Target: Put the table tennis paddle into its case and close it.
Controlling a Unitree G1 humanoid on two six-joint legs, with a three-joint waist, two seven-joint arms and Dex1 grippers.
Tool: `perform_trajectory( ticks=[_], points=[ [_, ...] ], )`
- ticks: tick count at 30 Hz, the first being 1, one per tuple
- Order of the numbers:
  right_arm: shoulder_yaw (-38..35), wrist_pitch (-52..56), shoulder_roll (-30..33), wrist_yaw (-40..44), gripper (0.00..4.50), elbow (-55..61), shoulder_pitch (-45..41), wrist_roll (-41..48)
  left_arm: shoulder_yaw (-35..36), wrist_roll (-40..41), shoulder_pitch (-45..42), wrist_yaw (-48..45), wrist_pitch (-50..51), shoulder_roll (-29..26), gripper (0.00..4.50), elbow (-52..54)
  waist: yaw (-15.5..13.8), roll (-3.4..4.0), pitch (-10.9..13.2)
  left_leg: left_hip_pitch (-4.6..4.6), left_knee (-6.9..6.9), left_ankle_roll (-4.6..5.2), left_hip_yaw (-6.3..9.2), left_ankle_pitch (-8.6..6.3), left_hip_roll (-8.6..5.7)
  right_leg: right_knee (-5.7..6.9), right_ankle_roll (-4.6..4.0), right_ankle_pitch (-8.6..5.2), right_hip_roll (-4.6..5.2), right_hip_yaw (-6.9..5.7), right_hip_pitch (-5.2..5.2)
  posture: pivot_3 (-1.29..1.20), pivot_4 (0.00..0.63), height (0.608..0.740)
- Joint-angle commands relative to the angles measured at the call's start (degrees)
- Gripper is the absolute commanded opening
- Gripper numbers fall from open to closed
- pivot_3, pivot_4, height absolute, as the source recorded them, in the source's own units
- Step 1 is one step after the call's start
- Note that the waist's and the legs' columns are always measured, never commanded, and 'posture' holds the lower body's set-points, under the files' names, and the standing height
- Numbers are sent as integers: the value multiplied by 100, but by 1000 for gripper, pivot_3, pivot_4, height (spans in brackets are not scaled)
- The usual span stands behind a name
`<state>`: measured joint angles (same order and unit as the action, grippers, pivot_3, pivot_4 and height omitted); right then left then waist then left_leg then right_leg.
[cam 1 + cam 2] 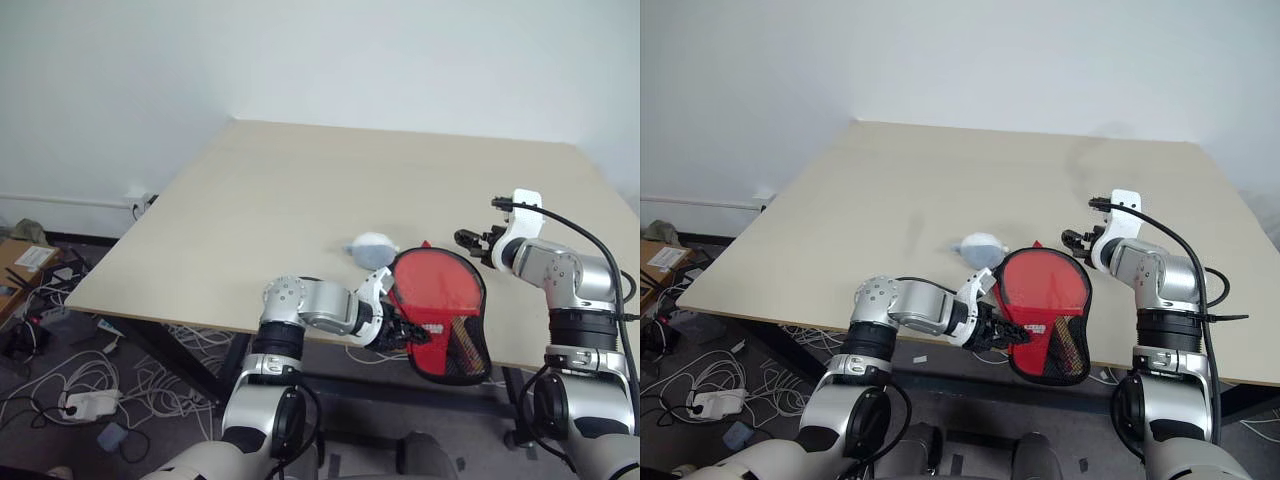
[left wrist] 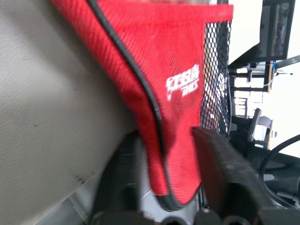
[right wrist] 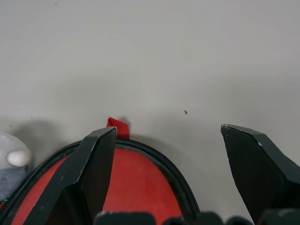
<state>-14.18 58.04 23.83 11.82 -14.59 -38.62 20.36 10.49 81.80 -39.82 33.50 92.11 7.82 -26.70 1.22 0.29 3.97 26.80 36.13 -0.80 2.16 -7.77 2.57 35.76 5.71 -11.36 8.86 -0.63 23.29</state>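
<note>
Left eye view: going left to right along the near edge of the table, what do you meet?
Left gripper at the case's narrow end → grey-blue and white ball-like thing → red case, hanging partly over the table edge → right gripper, open, beside the case's far end.

Head stereo pair looks forward and down over the pale wooden table, both eyes sharing the red paddle-shaped zip case. Left wrist camera sits tight against that case's logo side; right wrist camera faces its rounded end closely.
</note>
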Motion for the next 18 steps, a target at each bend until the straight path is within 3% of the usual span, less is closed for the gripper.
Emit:
perform_trajectory(
  ticks=[1, 11, 16, 18],
  points=[
    [-39, -146, 32, 33, 3864, 75, -265, -9, -70, 338, -126, -1, 39, 168, 3080, 2, 0, 0, 0, 0, 0, 0, 0, 0, 0, 0, 0, 0, 0, 0, -1, 0, 0, 688],
    [-71, -181, 54, 85, 3864, 91, -294, 4, -764, 1019, -578, -383, 39, -1148, 3080, 574, 9, 1, -1, 1, -5, -1, 1, 1, 0, 2, -1, 1, 0, 0, 2, 0, 0, 688],
    [-69, -116, 67, 149, 3864, 140, -310, 44, -1491, 811, -712, -1178, 39, -2038, 3080, 1566, -5, 1, -1, 2, -5, -7, -1, 4, 0, -4, -1, 1, 0, 0, 2, 0, 0, 688],
    [97, -33, 149, 373, 3864, 281, -212, 70, -1656, 224, -724, -1560, -15, -2311, 3080, 2121, 2, 1, -1, 3, -7, -8, -2, 5, 0, -4, 0, 0, 0, 0, 3, 0, 0, 688]
  ],
)
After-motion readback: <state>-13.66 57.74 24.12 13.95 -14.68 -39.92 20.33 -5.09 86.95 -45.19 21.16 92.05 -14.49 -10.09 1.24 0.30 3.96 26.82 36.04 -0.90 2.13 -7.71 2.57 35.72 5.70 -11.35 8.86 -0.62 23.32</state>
